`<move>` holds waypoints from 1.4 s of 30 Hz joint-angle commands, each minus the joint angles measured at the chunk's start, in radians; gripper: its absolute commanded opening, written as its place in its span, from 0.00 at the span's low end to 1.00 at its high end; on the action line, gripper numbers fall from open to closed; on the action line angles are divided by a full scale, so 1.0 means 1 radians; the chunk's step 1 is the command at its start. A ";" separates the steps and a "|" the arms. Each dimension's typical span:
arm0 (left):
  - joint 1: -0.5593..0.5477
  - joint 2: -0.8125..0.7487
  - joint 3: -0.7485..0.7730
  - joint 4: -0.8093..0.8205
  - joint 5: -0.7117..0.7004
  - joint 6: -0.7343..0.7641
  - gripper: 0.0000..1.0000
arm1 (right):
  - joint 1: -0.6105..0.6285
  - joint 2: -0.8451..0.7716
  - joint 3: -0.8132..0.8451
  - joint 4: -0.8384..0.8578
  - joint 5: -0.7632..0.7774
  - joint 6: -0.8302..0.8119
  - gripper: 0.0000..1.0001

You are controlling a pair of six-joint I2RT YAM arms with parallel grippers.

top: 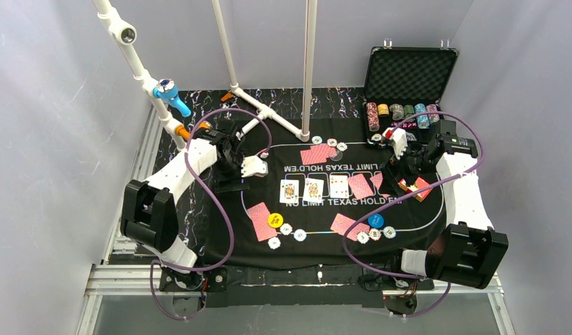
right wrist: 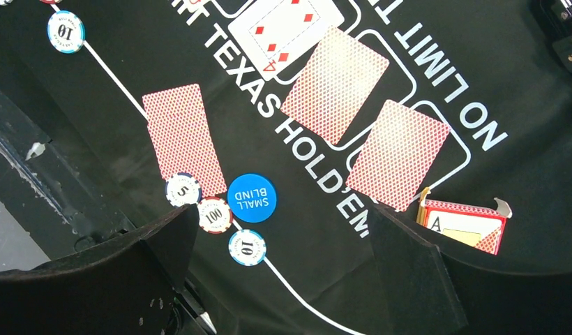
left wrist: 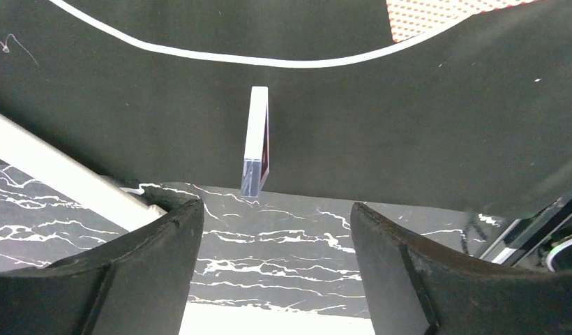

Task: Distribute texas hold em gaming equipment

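My left gripper (left wrist: 276,204) is open and empty over the marbled table beside the black mat (left wrist: 381,139). Just past its fingertips a white-edged, red-backed deck (left wrist: 255,136) stands on edge at the mat's border. The right gripper (right wrist: 282,209) hangs open and empty above the mat. Beside its left finger lie the blue SMALL BLIND disc (right wrist: 252,197) and three chips (right wrist: 215,215) at a red-backed card (right wrist: 182,136). From above, five cards (top: 313,188) line the mat's middle. Near the front, more red-backed cards (top: 261,220) lie by a yellow disc (top: 275,220) with pale chips.
An open black case (top: 409,73) with rows of chip stacks stands at the back right. A white pipe frame (top: 269,115) rises behind the mat. A red card box (right wrist: 464,223) lies by my right finger. Red-backed cards (top: 313,155) and chips lie at the far side.
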 commanded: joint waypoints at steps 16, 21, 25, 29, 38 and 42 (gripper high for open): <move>0.093 0.142 0.013 0.017 0.052 0.108 0.52 | 0.009 -0.031 0.026 0.017 0.009 0.035 1.00; 0.093 0.149 -0.004 0.018 0.064 0.100 0.35 | 0.011 -0.031 0.024 0.020 0.016 0.034 1.00; 0.092 0.144 -0.026 0.017 0.057 0.103 0.21 | 0.010 -0.029 0.020 0.025 0.021 0.033 1.00; 0.090 0.132 -0.031 -0.006 0.068 0.095 0.08 | 0.011 -0.029 0.018 0.028 0.021 0.032 1.00; 0.027 0.107 0.055 -0.056 0.075 0.001 0.00 | 0.010 -0.028 0.018 0.039 0.017 0.036 1.00; -0.037 0.128 0.155 -0.089 0.069 -0.092 0.00 | 0.011 -0.033 0.017 0.043 0.012 0.041 1.00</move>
